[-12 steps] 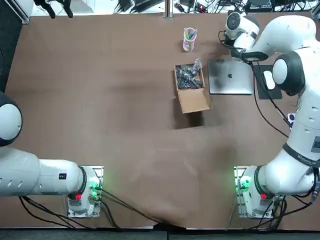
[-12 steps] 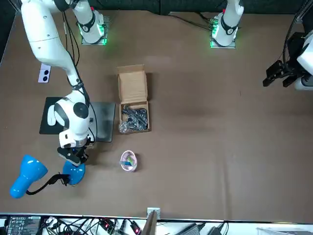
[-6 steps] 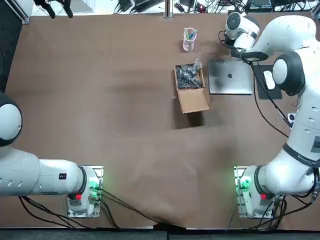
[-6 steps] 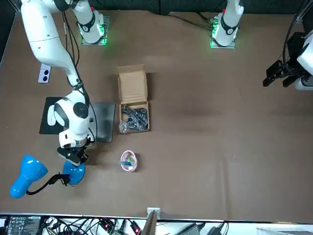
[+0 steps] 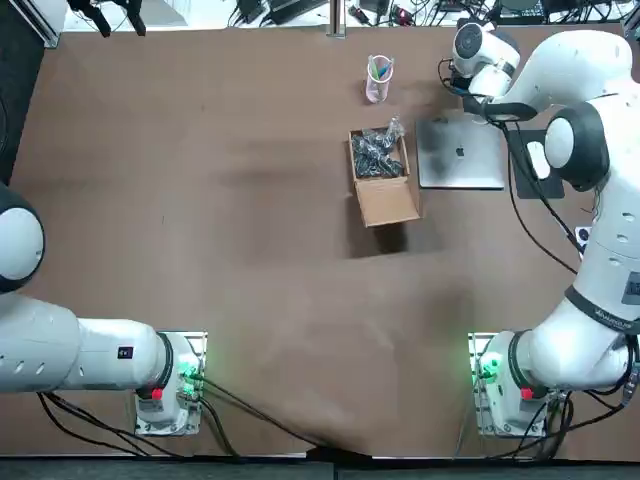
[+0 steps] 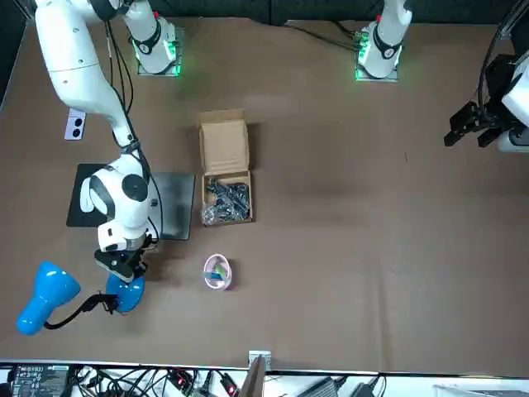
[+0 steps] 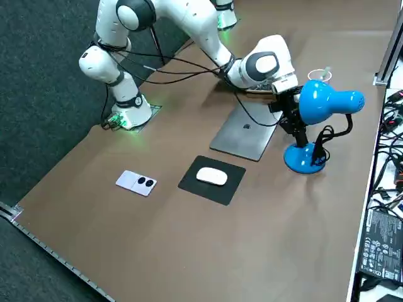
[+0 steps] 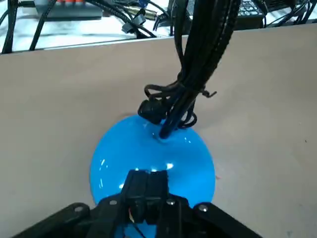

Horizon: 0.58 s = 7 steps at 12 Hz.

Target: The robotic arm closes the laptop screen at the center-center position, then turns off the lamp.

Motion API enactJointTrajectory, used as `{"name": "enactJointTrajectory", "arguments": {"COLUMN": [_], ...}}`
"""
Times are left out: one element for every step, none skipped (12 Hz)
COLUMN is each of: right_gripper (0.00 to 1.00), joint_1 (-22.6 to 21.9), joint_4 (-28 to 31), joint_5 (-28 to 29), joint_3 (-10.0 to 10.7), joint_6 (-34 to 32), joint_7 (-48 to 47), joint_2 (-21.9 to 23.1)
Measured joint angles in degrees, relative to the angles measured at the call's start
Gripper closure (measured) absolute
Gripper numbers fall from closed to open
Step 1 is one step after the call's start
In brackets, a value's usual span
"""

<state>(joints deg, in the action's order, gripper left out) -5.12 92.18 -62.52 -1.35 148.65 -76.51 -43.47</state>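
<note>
right gripper (image 8: pixel 146 191): both fingers are brought together with no gap showing between them, and nothing is held. the closed tips point down at the lamp base (image 8: pixel 153 158), a glossy blue disc. from the wrist view they sit over the near part of the disc; whether they actually touch it cannot be told.

key relation: the base lies directly under the tips, so the coming move is judged to be a short downward press, not sideways travel. the black stem (image 8: pixel 190 79) rises from the middle of the disc just beyond the tips, with a knot of black cable at its foot. this leaves little room on that side. no separate switch can be made out on the disc.

lamp layout: the stem leans away from the laptop (image 7: pixel 244 132) and carries the blue lamp head (image 7: pixel 329 100) out toward the robot's own right — well clear of the gripper.

laptop: lid down flat, logo upward, just beside the base. the closing step looks done — only the lamp remains.
</note>
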Motion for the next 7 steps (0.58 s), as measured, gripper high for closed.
{"name": "enactJointTrajectory", "arguments": {"right_gripper": [0.98, 0.98, 0.98, 0.98, 0.98, 0.98, 0.98], "joint_1": [0.02, 0.02, 0.03, 0.05, 0.07, 0.10, 0.14], "joint_4": [-0.47, -0.93, -1.25, -1.47, -1.63, -1.69, -1.73], "joint_5": [0.00, 0.00, 0.00, 0.00, 0.00, 0.00, 0.00], "joint_3": [0.03, 0.05, 0.06, 0.07, 0.09, 0.11, 0.11], "joint_6": [0.05, 0.07, 0.08, 0.08, 0.09, 0.09, 0.09], "joint_7": [0.00, 0.00, 0.00, 0.00, 0.00, 0.00, 0.00], "joint_2": [-0.26, -0.52, -0.71, -0.85, -0.94, -0.96, -0.97]}}
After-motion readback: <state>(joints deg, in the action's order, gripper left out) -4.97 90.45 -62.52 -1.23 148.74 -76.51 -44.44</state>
